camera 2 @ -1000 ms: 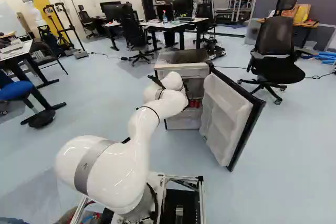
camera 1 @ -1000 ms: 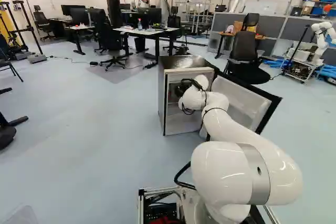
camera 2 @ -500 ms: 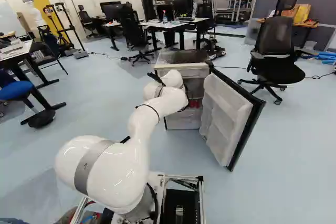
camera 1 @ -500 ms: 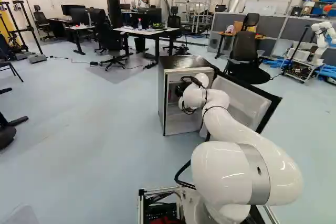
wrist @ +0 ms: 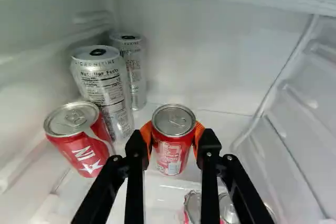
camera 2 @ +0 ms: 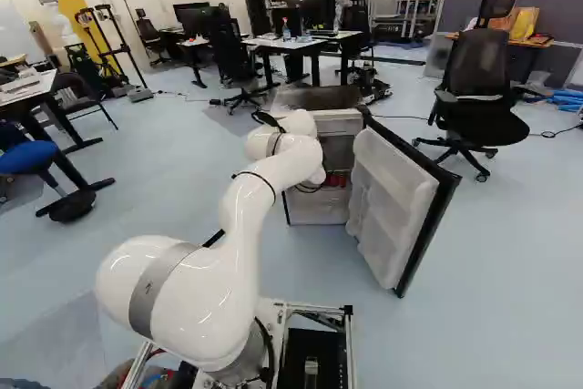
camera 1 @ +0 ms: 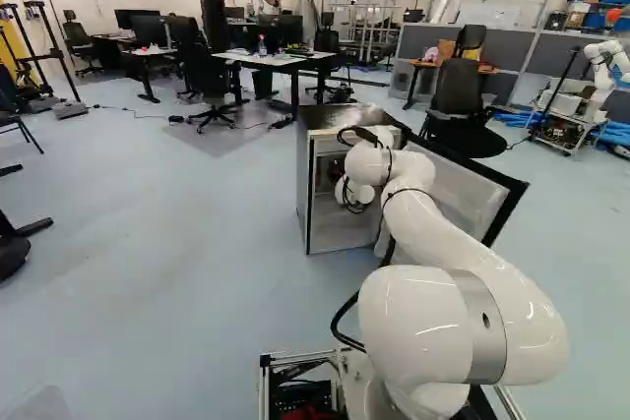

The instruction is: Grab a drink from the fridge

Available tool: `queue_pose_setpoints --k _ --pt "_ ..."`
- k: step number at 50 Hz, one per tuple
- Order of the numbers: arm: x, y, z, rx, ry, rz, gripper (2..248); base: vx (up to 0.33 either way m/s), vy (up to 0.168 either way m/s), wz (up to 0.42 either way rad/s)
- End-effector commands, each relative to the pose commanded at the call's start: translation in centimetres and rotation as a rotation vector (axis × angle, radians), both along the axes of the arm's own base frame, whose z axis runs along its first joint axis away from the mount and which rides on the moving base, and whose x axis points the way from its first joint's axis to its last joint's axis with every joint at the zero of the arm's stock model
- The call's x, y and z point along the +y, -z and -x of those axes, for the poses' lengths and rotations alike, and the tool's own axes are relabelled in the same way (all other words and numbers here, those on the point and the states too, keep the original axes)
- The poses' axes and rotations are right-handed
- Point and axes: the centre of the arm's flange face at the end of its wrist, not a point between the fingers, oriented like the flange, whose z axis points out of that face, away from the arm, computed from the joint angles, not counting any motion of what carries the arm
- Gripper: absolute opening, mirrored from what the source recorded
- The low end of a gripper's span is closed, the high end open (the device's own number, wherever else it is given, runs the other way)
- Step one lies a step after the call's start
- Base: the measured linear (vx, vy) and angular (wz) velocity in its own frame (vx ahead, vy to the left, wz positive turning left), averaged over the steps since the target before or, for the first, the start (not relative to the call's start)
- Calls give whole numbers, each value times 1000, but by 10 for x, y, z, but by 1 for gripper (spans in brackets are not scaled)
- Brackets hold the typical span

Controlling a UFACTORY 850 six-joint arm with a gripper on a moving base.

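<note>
One red can (wrist: 172, 139) in claw (camera 1: 337, 173)

Bright, soft light is washing in ahead of the gripper (camera 1: 336, 172), glinting off the can lid (wrist: 174, 120) between its fingers (wrist: 136, 161); behind it, white glare is streaking the glossy arm (camera 1: 409, 322).

We observed one red can (wrist: 170, 148) with a silver lid, upright, clamped between the fingers (wrist: 209, 153) inside the white-lined fridge (camera 1: 330, 119), whose door (camera 2: 390, 202) stood open.
</note>
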Motion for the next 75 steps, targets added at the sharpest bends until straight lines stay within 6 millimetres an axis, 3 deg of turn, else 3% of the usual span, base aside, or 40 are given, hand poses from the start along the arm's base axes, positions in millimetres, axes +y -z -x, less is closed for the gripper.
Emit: queue_pose_setpoints --k 17,75 --pt "5 -14 25 64 1 -14 98 0 0 0" --pt "25 -125 124 201 2 -43 98 0 0 0"
